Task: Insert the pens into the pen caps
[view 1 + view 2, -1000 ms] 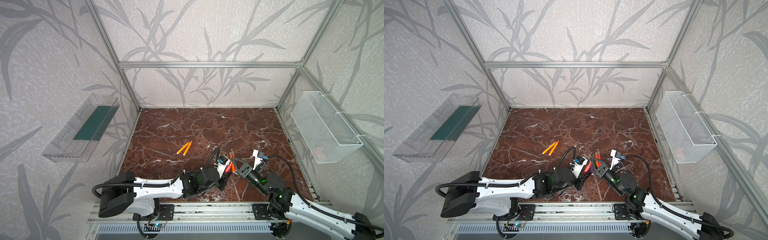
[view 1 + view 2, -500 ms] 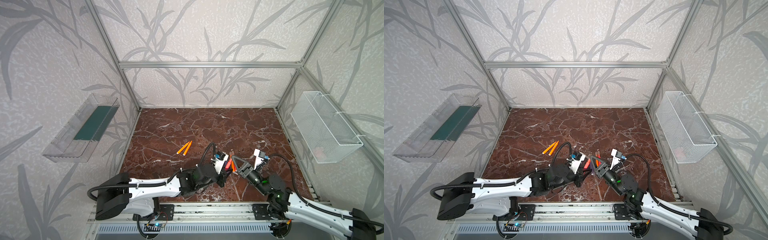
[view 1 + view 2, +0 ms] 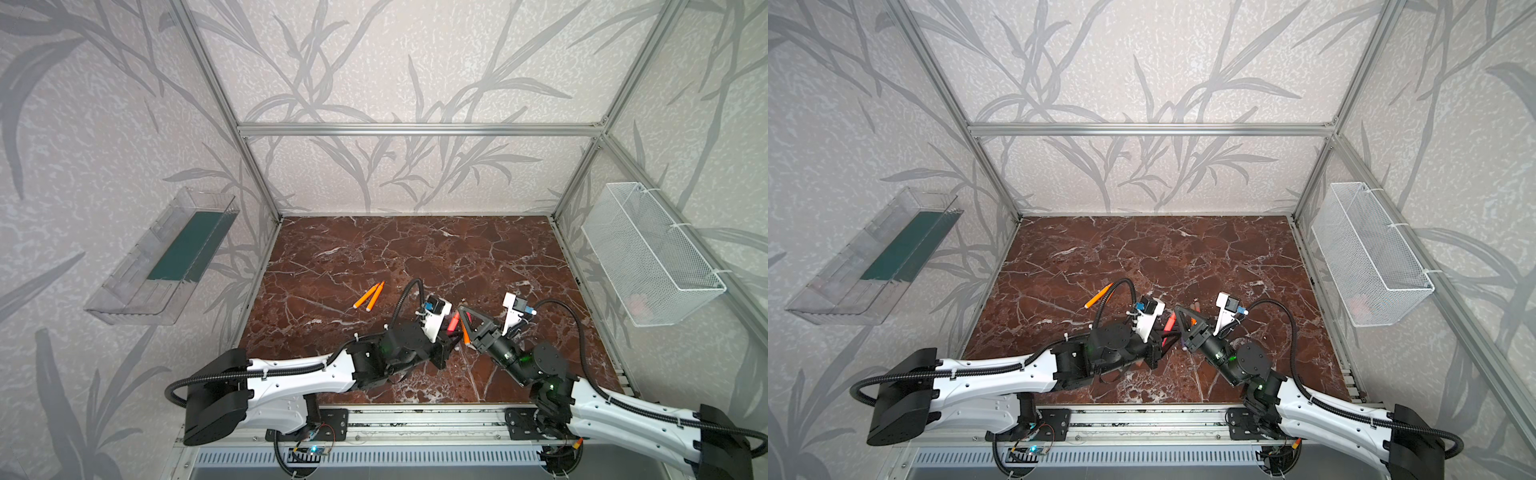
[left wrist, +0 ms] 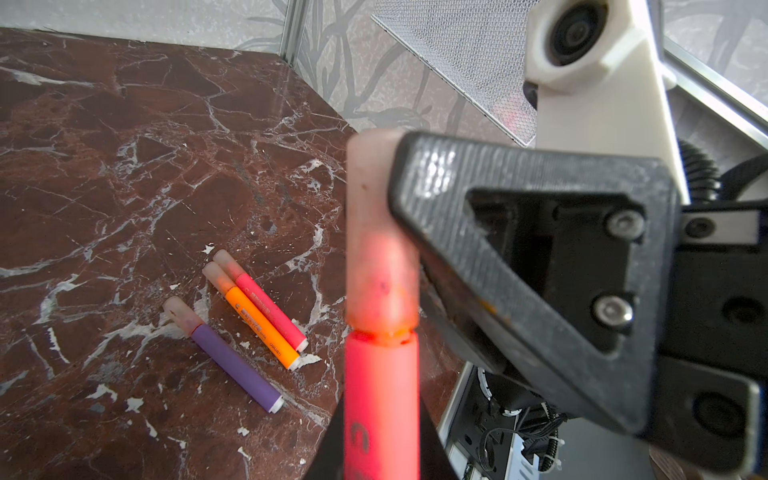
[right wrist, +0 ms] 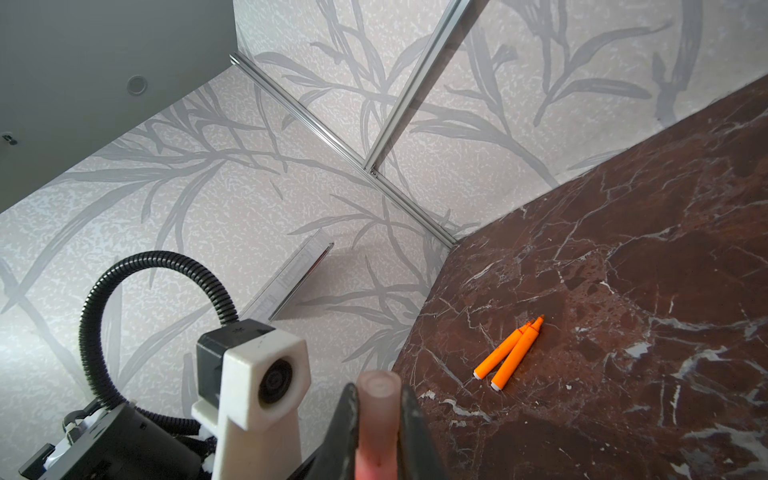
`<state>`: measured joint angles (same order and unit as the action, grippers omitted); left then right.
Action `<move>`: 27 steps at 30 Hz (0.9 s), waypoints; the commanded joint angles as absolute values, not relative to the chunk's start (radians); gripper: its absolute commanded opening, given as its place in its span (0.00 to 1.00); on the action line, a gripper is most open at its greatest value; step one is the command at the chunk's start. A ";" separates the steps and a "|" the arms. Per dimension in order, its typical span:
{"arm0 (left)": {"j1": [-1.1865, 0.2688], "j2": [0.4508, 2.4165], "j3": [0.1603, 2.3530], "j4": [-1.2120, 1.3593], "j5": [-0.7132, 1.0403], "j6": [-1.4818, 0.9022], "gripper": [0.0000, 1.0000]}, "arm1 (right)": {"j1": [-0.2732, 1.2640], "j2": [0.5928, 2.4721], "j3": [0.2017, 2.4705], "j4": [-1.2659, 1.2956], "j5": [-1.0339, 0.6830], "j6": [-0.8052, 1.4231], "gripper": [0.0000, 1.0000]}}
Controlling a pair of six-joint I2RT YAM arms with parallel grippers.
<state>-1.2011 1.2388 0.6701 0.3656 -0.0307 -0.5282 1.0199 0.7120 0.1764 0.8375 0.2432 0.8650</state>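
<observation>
Now the left gripper (image 4: 380, 432) clamps a pink pen (image 4: 380, 386) above the worktop (image 4: 124, 166), while the right gripper (image 5: 377, 399) pinches the cap (image 4: 374, 232) seated over its tip. Three capped pens (image 4: 253, 322) lie nearby; two bare orange pens (image 3: 370, 296) lie well apart.

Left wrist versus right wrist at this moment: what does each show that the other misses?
Only left wrist: three capped pens lying on the table, the mesh basket, and the barrel of the held pen. Only right wrist: two uncapped orange pens and the clear wall tray. Both: the cap on the held pen, pinched by the right fingers, and the marble table.
</observation>
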 commanded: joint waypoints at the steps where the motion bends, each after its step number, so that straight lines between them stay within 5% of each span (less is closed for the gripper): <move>1: -1.198 1.198 0.681 0.468 -0.005 -0.527 0.00 | 1.054 0.757 0.173 0.836 0.099 0.799 0.00; 4: -1.197 1.181 0.674 0.462 -0.003 -0.521 0.00 | 1.055 0.776 0.176 0.864 0.071 0.789 0.03; 10: -1.197 1.155 0.650 0.448 -0.026 -0.508 0.00 | 1.055 0.724 0.187 0.765 0.120 0.813 0.36; 17: -1.197 1.140 0.620 0.428 -0.056 -0.484 0.00 | 1.055 0.510 0.171 0.567 0.192 0.795 0.48; 22: -1.197 1.153 0.625 0.399 -0.058 -0.460 0.00 | 1.055 0.388 0.152 0.498 0.207 0.805 0.67; 27: -1.198 1.198 0.659 0.343 -0.029 -0.400 0.00 | 1.054 0.374 0.176 0.461 0.237 0.800 0.68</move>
